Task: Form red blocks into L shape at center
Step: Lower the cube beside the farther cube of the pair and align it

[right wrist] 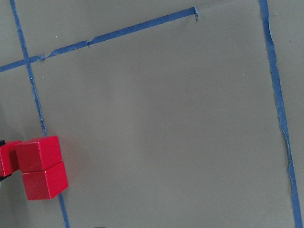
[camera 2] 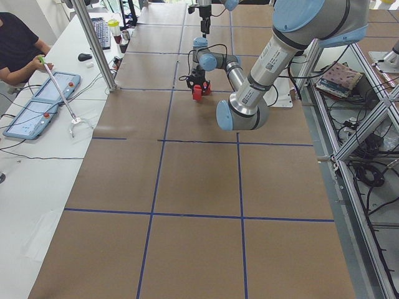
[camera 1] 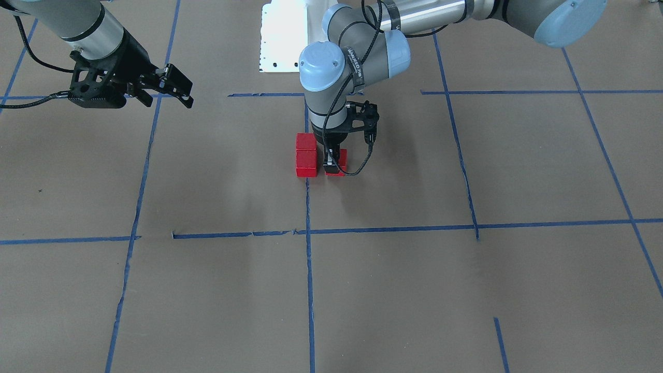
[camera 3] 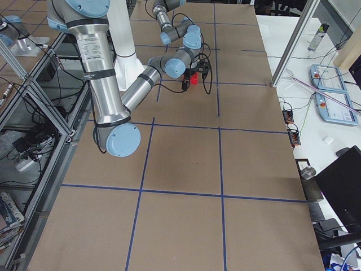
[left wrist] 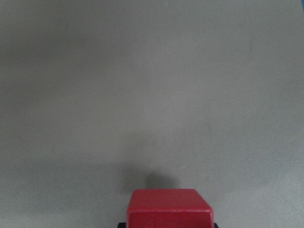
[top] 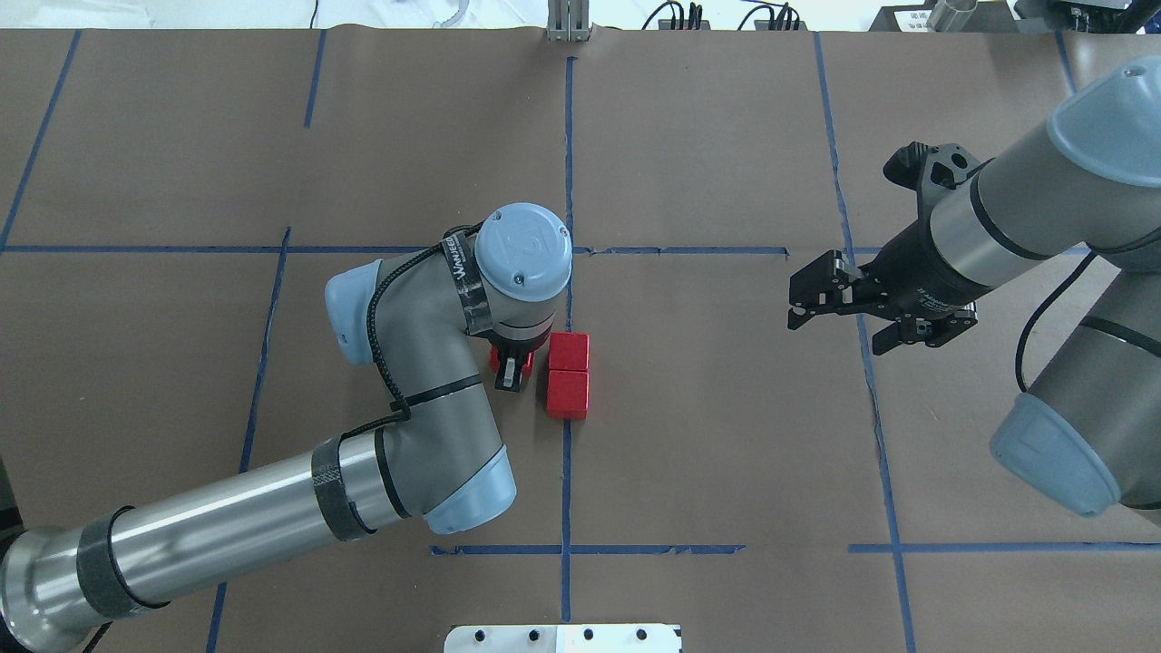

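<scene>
At the middle of the table (top: pixel 726 136), well away from every edge, the left gripper (top: pixel 512 367) points straight down. It is closed about halfway on a red block (camera 1: pixel 342 158), whose top pokes out between the fingers in the wrist view. The block sits low against the brown paper; I cannot tell if it rests on it.

Just to the right, in the overhead view, a pair of red blocks (top: pixel 568 372) lies on the long blue tape line (top: pixel 569 136). The two touch face to face, in a short row along the tape. The held block is level with the one farther from the robot's edge. A thin strip of paper shows between them.

Farther right, toward the right edge of the table, the right gripper (top: pixel 837 333) hangs above the paper. Its fingers are spread wide with nothing between them, well apart from the blocks.
</scene>
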{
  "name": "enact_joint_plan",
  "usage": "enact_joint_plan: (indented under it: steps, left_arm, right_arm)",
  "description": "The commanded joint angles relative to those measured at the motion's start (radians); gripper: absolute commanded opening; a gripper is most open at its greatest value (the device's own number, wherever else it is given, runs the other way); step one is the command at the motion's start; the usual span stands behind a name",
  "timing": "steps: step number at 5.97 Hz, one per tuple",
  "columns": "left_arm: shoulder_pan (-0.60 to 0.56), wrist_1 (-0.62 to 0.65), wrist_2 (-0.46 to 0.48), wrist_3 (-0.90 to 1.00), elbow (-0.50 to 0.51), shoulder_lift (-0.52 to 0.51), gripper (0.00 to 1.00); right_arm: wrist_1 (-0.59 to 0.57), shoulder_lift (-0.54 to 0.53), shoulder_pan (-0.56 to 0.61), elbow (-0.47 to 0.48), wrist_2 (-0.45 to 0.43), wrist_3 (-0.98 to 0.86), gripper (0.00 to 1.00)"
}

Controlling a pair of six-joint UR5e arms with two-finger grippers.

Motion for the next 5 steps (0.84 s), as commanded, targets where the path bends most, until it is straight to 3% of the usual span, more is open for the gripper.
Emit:
enact_joint_plan:
  steps: [1,5]
  left_arm:
    - [-0.006,-0.006,0.0,-0.028,0.02,-0.011,0.02]
    - [-0.005,-0.01,0.0,-0.036,0.025,-0.022,0.04]
  right_arm:
    - [0.0,0.0,0.0,-0.003,0.0,0.0,1.0]
    - [0.0,0.0,0.0,-0.005,0.0,0.0,1.0]
